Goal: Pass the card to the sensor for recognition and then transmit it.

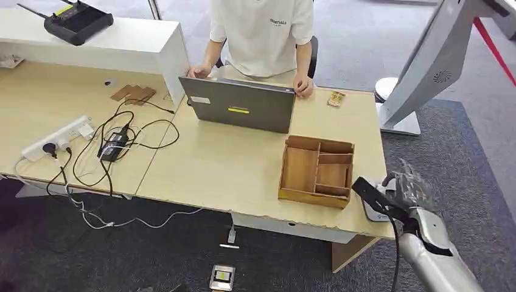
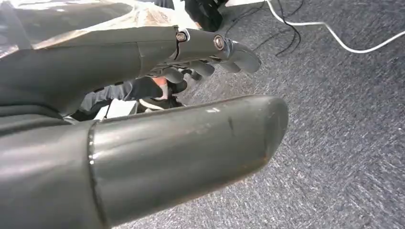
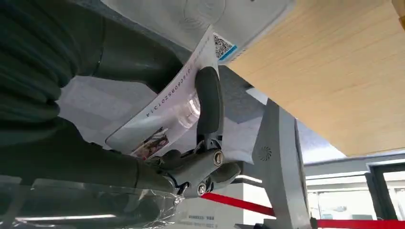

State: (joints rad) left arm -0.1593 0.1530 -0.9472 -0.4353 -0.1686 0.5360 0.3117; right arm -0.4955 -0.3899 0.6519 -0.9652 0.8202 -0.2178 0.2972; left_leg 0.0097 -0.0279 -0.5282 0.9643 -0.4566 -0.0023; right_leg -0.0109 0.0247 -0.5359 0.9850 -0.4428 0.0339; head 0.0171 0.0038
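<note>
At the near right corner of a light wooden table (image 1: 231, 164), the humanoid's right hand (image 1: 409, 185) holds a white card (image 3: 167, 114) just beside a flat white sensor pad (image 1: 374, 210) that lies at the table's right edge. The right wrist view shows the grip plainly: the fingers (image 3: 208, 102) are clamped across the card's printed face, its number line and small picture showing, with the sensor's (image 3: 224, 19) pale housing and a code sticker close by. Whether card and sensor are touching cannot be told.

The left hand (image 2: 143, 109) hangs low over grey carpet (image 2: 344, 143), its fingers (image 2: 229, 50) loosely apart and holding nothing.

Across the table, a person in a white T-shirt (image 1: 261, 30) sits at the far edge, both hands at a grey laptop (image 1: 240, 106). A wooden compartment tray (image 1: 316, 170) stands near the right edge, between the laptop and the robot's hand. A power strip (image 1: 58, 137) and tangled black cables (image 1: 122, 146) occupy the left part.

The step in hand appears to be the presentation of the card for recognition. The next move likely calls for settling the card flat over the pad, then carrying it across the table toward the seated person without loosening the grip.
</note>
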